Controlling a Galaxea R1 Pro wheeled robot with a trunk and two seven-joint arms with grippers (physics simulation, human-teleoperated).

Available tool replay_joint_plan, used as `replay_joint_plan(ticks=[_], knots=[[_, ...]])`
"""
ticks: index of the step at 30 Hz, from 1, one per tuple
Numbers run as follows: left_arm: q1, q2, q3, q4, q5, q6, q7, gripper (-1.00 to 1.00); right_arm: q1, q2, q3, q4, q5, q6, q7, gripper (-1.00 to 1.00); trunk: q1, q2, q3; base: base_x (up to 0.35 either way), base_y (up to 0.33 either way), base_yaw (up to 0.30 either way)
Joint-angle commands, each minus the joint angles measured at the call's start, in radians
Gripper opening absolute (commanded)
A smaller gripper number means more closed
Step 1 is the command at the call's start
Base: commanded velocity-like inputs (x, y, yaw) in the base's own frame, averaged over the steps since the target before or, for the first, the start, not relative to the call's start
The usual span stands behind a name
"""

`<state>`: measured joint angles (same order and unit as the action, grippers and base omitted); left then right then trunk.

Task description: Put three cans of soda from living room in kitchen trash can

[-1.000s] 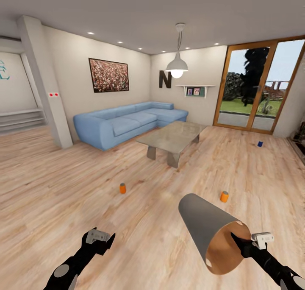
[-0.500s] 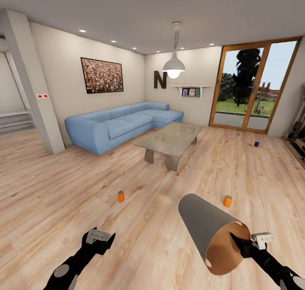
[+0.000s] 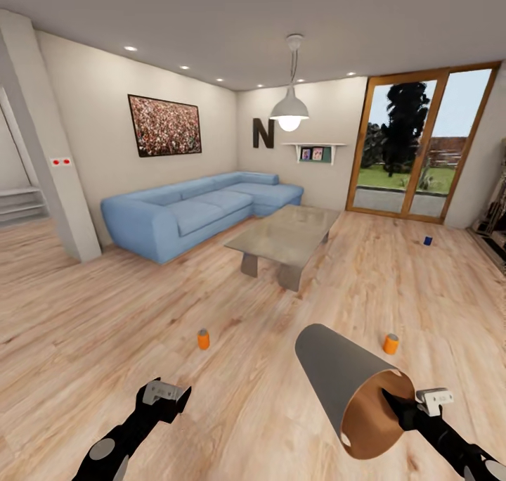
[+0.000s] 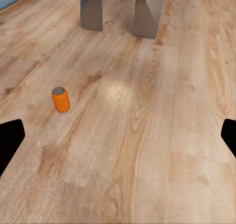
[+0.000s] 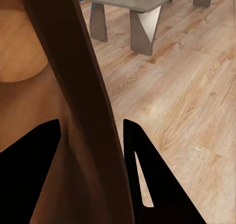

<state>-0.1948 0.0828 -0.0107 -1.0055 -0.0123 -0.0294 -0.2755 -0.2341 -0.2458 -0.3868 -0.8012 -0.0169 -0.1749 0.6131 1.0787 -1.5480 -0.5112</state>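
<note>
The right gripper (image 3: pixel 400 403) is clamped on the rim of the smooth light-grey tapered bin with an orange-brown inner wall (image 3: pixel 337 375) — one finger inside the mouth, one outside, as the right wrist view shows (image 5: pixel 88 135). The bin is held tilted above the wood floor (image 3: pixel 105 326), its mouth facing the robot. The left gripper (image 3: pixel 169 395) hangs with its fingers spread wide and nothing between them.

Three small drink cans stand upright on the floor: an orange can with a grey top (image 3: pixel 203 339) ahead of the left gripper, also seen from the left wrist (image 4: pixel 61 99); a second orange can (image 3: pixel 391 344) just beyond the bin; and a dark blue can (image 3: pixel 427 240) well away near the glass doors (image 3: pixel 414 150).

Against half a second ago the whole view has shifted — both orange cans sit lower in the picture, while the bin and both arms keep their places in it; the blue sofa (image 3: pixel 190 210) and grey low table (image 3: pixel 284 231) lie beyond
</note>
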Motion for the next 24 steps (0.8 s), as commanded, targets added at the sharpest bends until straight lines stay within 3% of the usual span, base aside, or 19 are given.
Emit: replay_joint_plan(ticks=[1,18,24], knots=[[0.0,0.0,0.0,0.0,0.0,0.0,0.0,1.0,-0.001,0.0,-0.001,-0.001,-0.008,0.0,0.003,-1.0,0.0,0.0,0.001,0.279,0.22,-0.177],[0.0,0.0,0.0,0.002,0.0,-0.001,0.001,1.0,-0.001,0.0,-0.001,-0.001,-0.008,0.0,0.003,-1.0,0.0,0.0,0.019,0.278,0.222,-0.171],[-0.001,0.0,-0.001,0.064,0.004,-0.003,0.0,1.0,-0.001,0.0,-0.001,-0.001,-0.007,0.0,0.004,-1.0,0.0,0.0,0.02,0.276,0.224,-0.053]])
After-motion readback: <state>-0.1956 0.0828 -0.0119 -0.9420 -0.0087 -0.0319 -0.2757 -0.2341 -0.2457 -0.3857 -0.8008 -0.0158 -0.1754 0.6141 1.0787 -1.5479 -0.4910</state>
